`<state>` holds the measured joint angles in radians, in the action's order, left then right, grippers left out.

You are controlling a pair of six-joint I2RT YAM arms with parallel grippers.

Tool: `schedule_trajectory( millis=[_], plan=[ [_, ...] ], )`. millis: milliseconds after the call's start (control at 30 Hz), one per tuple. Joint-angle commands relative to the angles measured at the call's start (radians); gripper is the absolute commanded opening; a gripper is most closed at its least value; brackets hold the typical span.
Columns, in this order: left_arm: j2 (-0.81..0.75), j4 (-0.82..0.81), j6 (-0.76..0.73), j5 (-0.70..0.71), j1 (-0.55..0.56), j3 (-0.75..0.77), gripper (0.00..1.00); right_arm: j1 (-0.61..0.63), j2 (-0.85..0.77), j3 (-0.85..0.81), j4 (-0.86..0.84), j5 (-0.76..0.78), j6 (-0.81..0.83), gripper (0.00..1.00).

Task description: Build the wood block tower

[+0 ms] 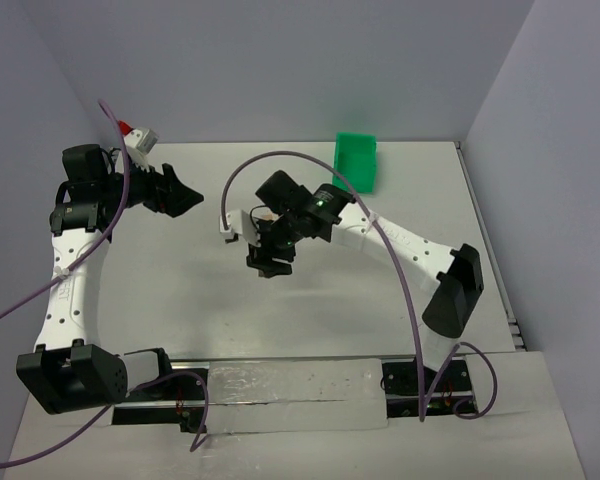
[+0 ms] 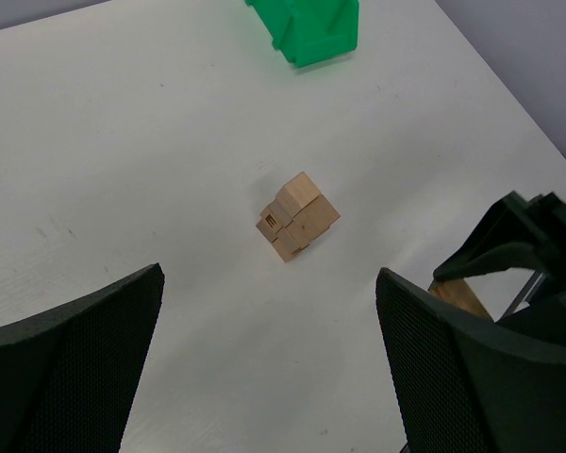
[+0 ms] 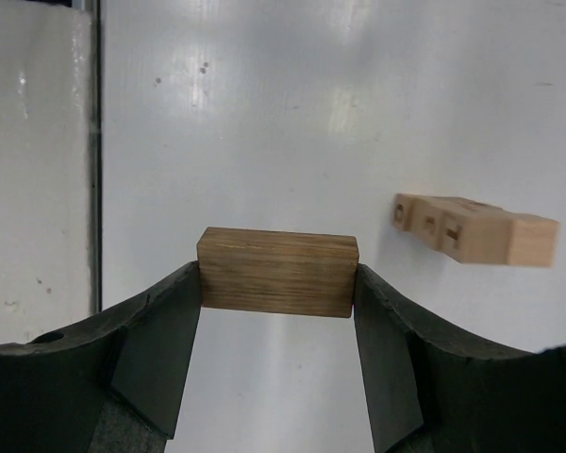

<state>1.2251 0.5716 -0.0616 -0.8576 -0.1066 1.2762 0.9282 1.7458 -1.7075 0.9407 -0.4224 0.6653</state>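
Note:
A small clump of light-tan wood blocks (image 2: 297, 217) stands on the white table, stacked in an upright tower. It also shows in the right wrist view (image 3: 472, 229), to the right of my fingers. My right gripper (image 3: 278, 288) is shut on a darker brown oblong wooden block (image 3: 278, 274), held by its two ends just over the table. From above, the right gripper (image 1: 268, 264) points down at mid-table and the arm hides the clump. My left gripper (image 2: 269, 377) is open and empty, well short of the clump; it sits at the far left (image 1: 185, 198).
A green plastic bin (image 1: 357, 160) stands at the back of the table, also in the left wrist view (image 2: 307, 28). A small red and white object (image 1: 135, 133) sits at the back left. The table's near edge strip (image 3: 38, 170) lies nearer to me than my right gripper.

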Motion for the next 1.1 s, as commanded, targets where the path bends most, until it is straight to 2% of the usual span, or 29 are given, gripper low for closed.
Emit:
schedule_trajectory(
  millis=[0, 133, 333, 700, 1067],
  plan=[
    [-0.014, -0.029, -0.014, -0.045, -0.004, 0.025, 0.99, -0.091, 0.032, -0.133, 0.142, 0.029, 0.052, 0.44],
    [-0.010, -0.031, -0.015, -0.054, -0.004, 0.023, 0.99, -0.156, 0.126, -0.301, 0.211, 0.027, 0.074, 0.44],
    [-0.005, -0.029, -0.017, -0.058, -0.004, 0.025, 0.99, -0.201, 0.235, -0.424, 0.243, 0.039, 0.127, 0.44],
    [0.005, -0.043, -0.001, -0.052, -0.005, 0.018, 0.99, -0.229, 0.318, -0.471, 0.201, 0.005, 0.159, 0.44],
    [0.010, -0.036, -0.004, -0.057, -0.005, 0.018, 0.99, -0.232, 0.414, -0.589, 0.236, -0.021, 0.204, 0.44]
  ],
)
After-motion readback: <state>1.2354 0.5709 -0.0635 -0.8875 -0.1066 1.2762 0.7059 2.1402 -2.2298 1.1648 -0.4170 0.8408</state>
